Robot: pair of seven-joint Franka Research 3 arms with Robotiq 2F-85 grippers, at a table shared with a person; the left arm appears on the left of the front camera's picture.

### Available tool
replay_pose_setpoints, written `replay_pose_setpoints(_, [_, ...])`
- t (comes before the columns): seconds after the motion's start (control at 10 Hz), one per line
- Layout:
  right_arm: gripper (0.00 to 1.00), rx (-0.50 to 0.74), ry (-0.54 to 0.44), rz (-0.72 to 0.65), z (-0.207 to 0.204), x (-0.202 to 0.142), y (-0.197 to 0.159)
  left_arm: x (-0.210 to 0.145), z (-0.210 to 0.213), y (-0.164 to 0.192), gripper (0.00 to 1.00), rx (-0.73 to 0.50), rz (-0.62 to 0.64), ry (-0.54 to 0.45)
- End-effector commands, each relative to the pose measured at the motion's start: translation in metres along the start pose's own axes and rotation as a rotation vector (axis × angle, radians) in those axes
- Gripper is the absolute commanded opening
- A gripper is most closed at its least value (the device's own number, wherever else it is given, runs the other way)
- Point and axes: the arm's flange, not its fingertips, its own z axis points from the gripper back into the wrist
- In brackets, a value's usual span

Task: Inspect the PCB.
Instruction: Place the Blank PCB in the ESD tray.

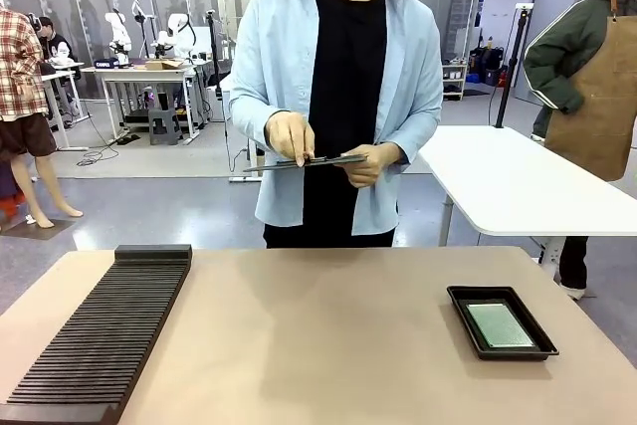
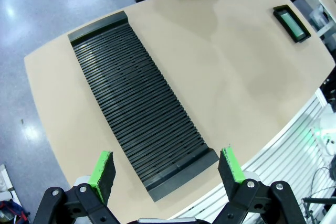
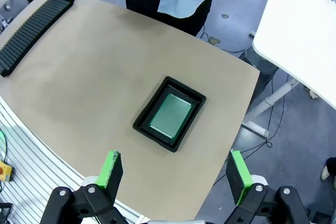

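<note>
On the right side of the tan table [image 1: 318, 325], around the middle of its depth, a shallow black rectangular tray [image 1: 458, 298] holds the PCB [image 1: 501, 325], a thin pale green rectangular circuit board with a fine dotted grid. The board lies flat inside the tray, its edges just within the tray walls. In the right wrist view the same tray [image 3: 140, 120] and PCB [image 3: 171, 114] sit toward the table's right edge, directly ahead of the right gripper [image 3: 176, 169]. That gripper hangs above the table with its green-padded jaws wide apart, touching nothing.

On the left side of the table lies a long black ribbed rack [image 1: 105, 335] (a row of narrow parallel slots running its whole length). The left wrist view shows this rack [image 2: 139, 100] below the left gripper [image 2: 167, 167], whose jaws are likewise spread wide and hold nothing. The tray with the board is well apart from the rack, at the far corner in that view.

At the far side of the table stands a person in a light blue shirt [image 1: 269, 67] over black. Both hands, the person's right [image 1: 291, 136] and left [image 1: 370, 162], hold a thin dark flat object [image 1: 314, 160] edge-on at waist height; its face cannot be made out.
</note>
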Motion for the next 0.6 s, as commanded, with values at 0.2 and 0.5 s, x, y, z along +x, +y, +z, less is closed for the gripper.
replay_pose_setpoints(0.2, [1.0,-0.012,0.008,-0.007,0.0006,0.0031,-0.003,0.0003,0.0004,-0.0016,1.0,0.013,0.015,0.018])
replay_pose_setpoints(0.5, [1.0,-0.012,0.008,-0.007,0.0006,0.0031,-0.003,0.0003,0.0004,-0.0016,1.0,0.013,0.015,0.018])
